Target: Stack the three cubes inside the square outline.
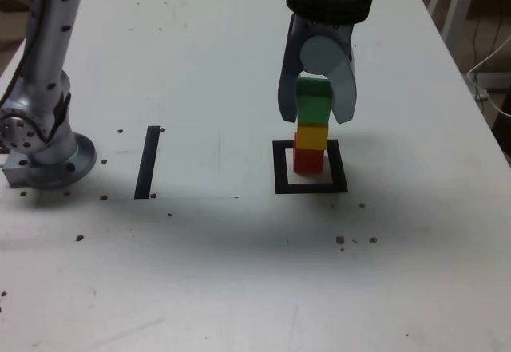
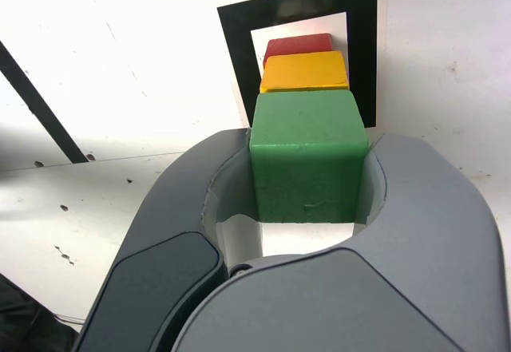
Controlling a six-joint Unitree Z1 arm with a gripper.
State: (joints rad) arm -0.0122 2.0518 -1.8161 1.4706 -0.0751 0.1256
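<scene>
With my grey gripper [image 1: 316, 88] clamped on the matte green cube [image 1: 313, 101], yellow block [image 1: 312, 137] sat on red block [image 1: 308, 160] inside the black tape square outline [image 1: 311, 186]; only release remained, I judged.

Three cubes are stacked in one column inside the outline [image 1: 311, 186], toward its rear edge in the exterior view. The bottom cube [image 1: 307, 160] is set on the table, the middle cube [image 1: 312, 137] on it, and the top cube [image 1: 313, 101] on that. The top cube is flanked on both sides by the gripper [image 1: 316, 116], which is hung from above. A tape strip [image 1: 148, 161] is laid on the table [image 1: 239, 272] well to the exterior view's left of the outline, and the arm base [image 1: 44, 156] is placed farther left still.
</scene>
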